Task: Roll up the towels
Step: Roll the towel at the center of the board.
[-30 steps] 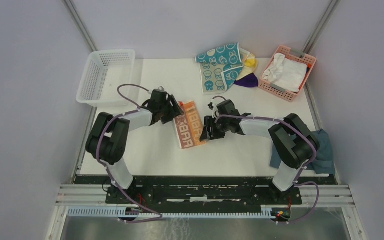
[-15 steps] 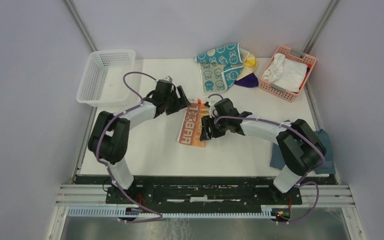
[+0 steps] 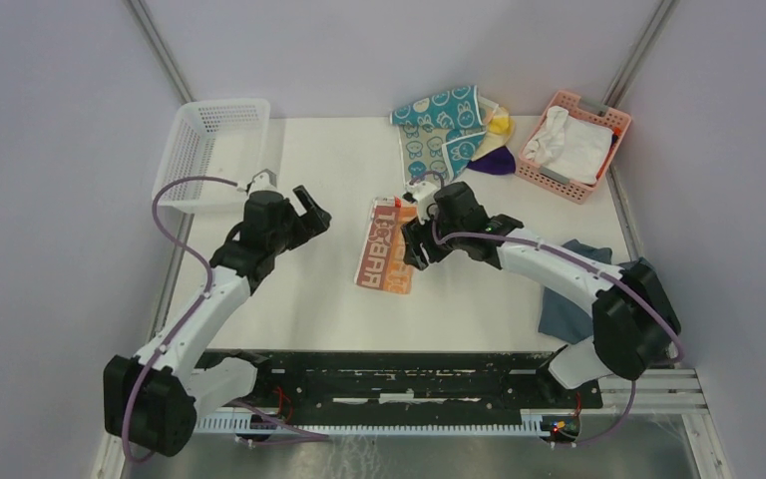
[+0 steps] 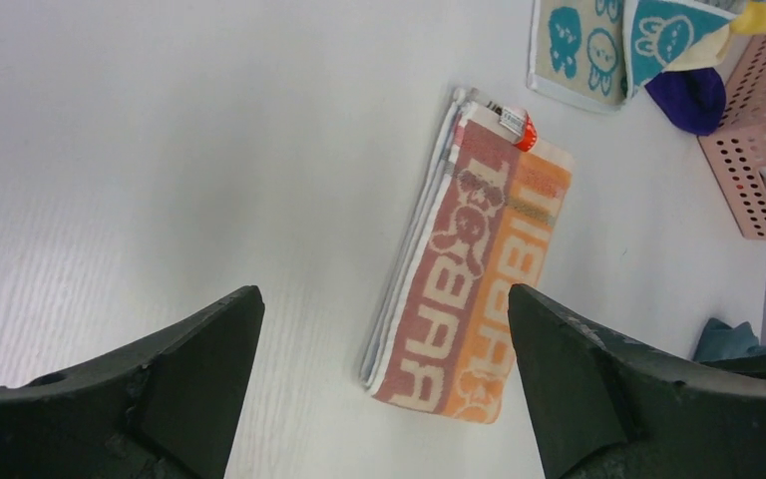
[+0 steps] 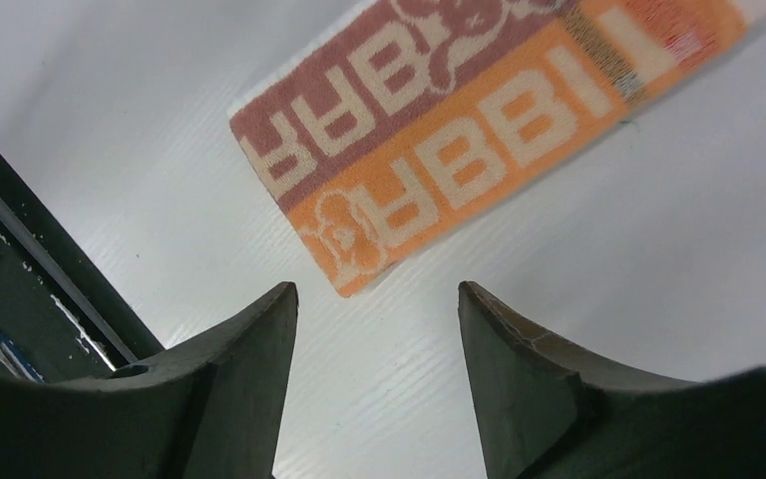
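White table point(image 3: 329, 294), overhead: the folded peach-orange towel point(image 3: 387, 254) is laid flat at centre, the left gripper point(image 3: 309, 212) well apart from it, the right gripper point(image 3: 414, 249) over its right edge.
Left wrist: jaws spread, empty.
Right wrist: jaws spread, empty. One short end should be pinched squarely before rolling. The towel's far end is cropped.
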